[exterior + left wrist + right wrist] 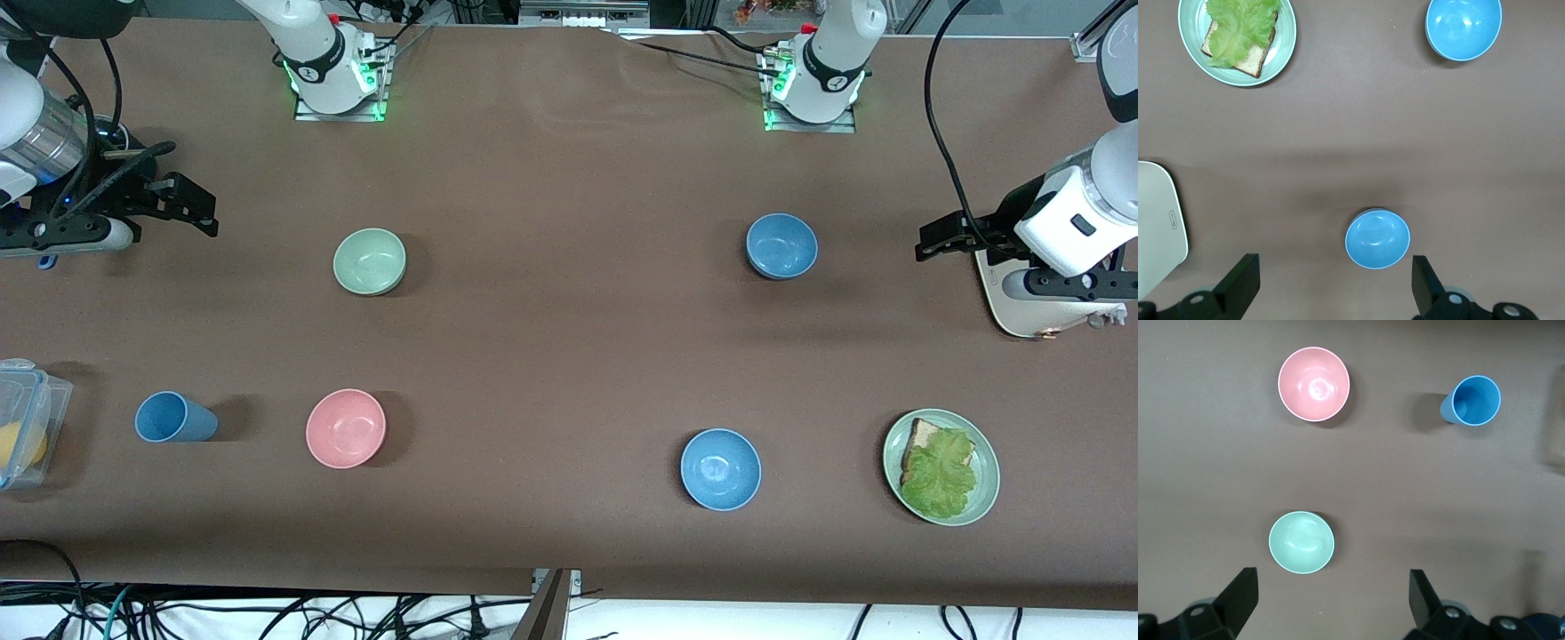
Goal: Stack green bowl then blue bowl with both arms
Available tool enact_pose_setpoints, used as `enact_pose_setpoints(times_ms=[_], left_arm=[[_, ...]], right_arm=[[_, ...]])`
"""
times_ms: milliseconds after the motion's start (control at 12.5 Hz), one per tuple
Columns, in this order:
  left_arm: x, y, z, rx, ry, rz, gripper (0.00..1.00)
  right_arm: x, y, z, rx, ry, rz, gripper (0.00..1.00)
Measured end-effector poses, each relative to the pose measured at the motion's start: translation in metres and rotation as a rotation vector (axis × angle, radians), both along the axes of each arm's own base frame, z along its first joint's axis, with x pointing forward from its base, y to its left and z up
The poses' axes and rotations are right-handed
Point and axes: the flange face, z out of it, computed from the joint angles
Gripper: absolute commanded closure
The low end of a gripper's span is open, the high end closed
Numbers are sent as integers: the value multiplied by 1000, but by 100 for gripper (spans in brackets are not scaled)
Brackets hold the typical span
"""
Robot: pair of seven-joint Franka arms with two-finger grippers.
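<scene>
Green bowl (369, 260) upper-centre of frame w/ bare table (569, 338) all round; pink bowl (346, 428) well below it. Blue bowl (781, 245) likewise clear, brighter blue bowl (720, 468) well apart. Both grippers spread wide, up at frame edges.

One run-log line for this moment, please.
left pincer: open, waiting | right pincer: open, waiting | pale green matte bowl, dusty blue matte bowl: apart, unstacked

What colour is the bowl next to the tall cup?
Pink, clearest in the right wrist view.

Left gripper (925, 244) and right gripper (206, 213) raised at the table ends, fingers spread wide, empty.
</scene>
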Motion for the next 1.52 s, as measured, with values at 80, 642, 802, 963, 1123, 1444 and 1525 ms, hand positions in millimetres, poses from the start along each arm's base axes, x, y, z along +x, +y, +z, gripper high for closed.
enact_pose_setpoints(times_ms=[80,642,802,963,1123,1444,1525], left_arm=[[1,0,-2,0,3,0,0],[2,0,-4,1,6,0,0],[2,0,-4,1,6,0,0],[2,0,-4,1,6,0,0],[2,0,-4,1,6,0,0],[2,0,-4,1,6,0,0],[2,0,-4,1,6,0,0]], right_arm=[[0,0,0,0,2,0,0],[-5,-1,-3,-21,41,2,0],[-5,-2,-4,-22,45,2,0],[-5,-2,-4,-22,46,2,0],[-5,-2,-4,-22,47,2,0],[2,-2,-20,-23,74,12,0],[4,-4,-24,-24,80,9,0]])
